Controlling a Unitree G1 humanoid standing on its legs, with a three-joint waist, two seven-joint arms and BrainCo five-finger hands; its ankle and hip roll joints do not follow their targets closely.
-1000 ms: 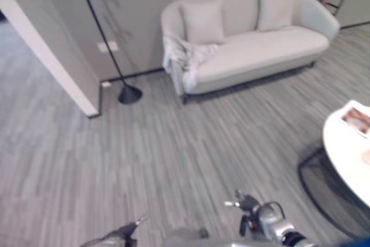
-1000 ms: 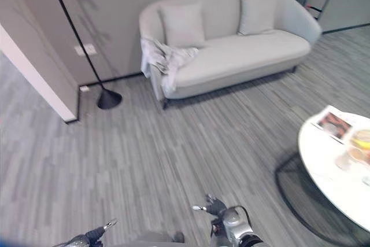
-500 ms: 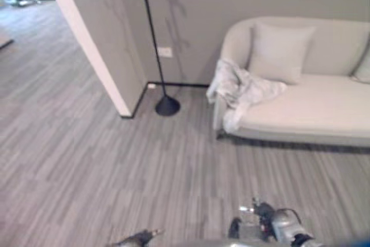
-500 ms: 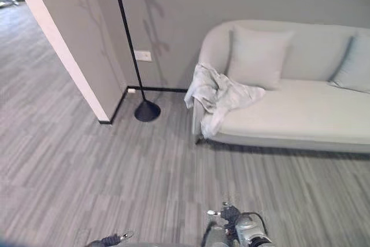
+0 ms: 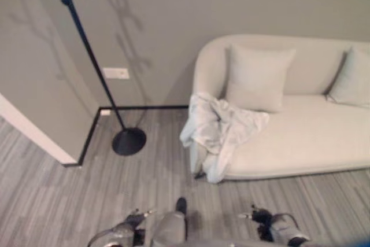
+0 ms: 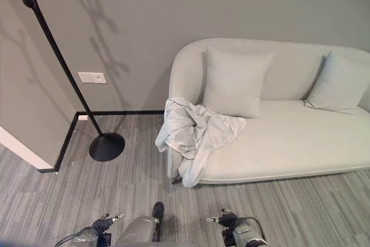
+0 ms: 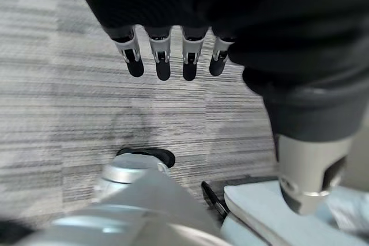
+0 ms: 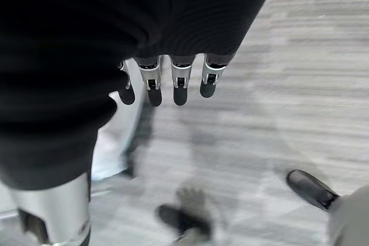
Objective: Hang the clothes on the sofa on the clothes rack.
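Right eye view shows us the clothes [image 6: 196, 134] heaped over the sofa [image 6: 289, 143] arm, spilling down its front toward the floor, well ahead of both hands. Our left robot hand [image 7: 167, 56] and right robot hand [image 8: 173, 82] hang low with fingers relaxed and straight, holding nothing. We judge the right robot hand nearer; the clothes rack [image 6: 58, 62] stands ahead-left.
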